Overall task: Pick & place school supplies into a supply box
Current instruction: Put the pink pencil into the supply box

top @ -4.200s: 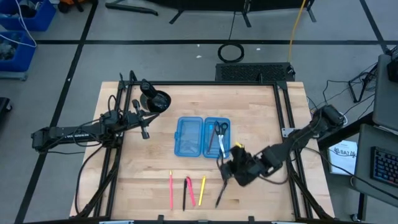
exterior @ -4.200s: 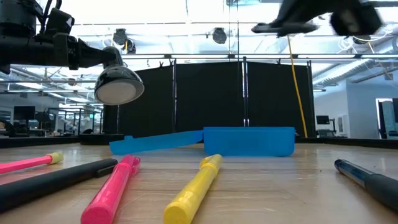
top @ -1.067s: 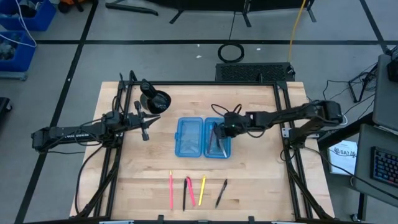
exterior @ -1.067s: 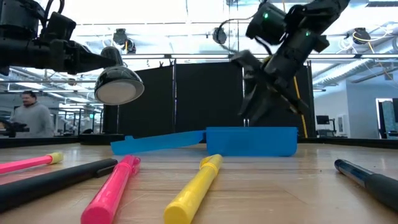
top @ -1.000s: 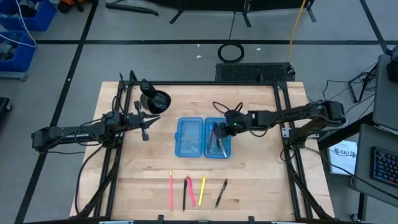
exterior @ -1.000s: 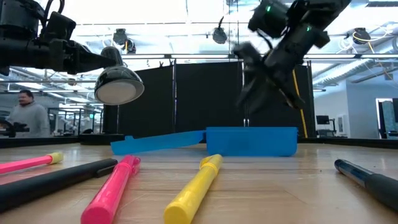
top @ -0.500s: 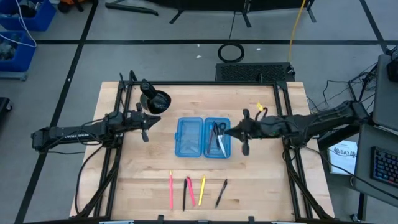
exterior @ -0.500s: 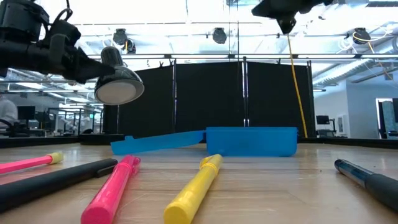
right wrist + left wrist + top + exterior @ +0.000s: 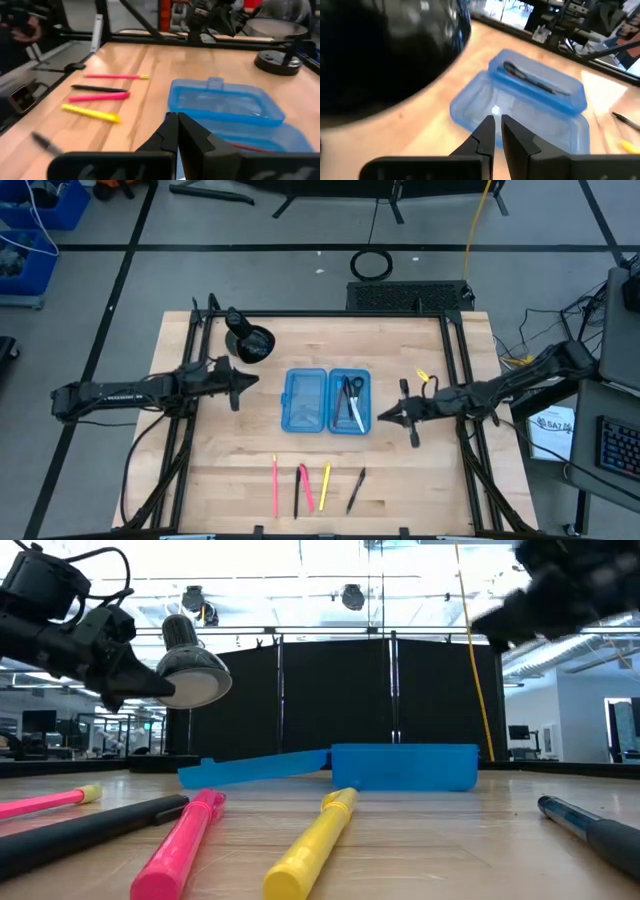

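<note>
The supply box [image 9: 327, 400] lies open in the middle of the table, its two blue halves side by side. Its right half [image 9: 350, 400] holds dark-handled scissors [image 9: 354, 387] and a pen. Several pens lie in a row by the near edge: thin pink [image 9: 275, 485], black [image 9: 297, 491], pink [image 9: 307, 487], yellow [image 9: 325, 486] and a dark pen [image 9: 355, 490]. My left gripper [image 9: 247, 380] hovers left of the box, shut and pointing at it [image 9: 497, 132]. My right gripper [image 9: 383, 418] hovers right of the box's near corner, shut [image 9: 177, 129].
A black round cup-like object [image 9: 250, 341] stands on the table beyond my left gripper. Black frame rails [image 9: 462, 380] run along the table's left and right sides. Bare wood lies between the box and the row of pens [image 9: 97, 96].
My right gripper has drawn back from above the box's right half, moving toward the table's right and near edges, and now points left at the box. My left gripper has shifted a little toward the box and tipped downward.
</note>
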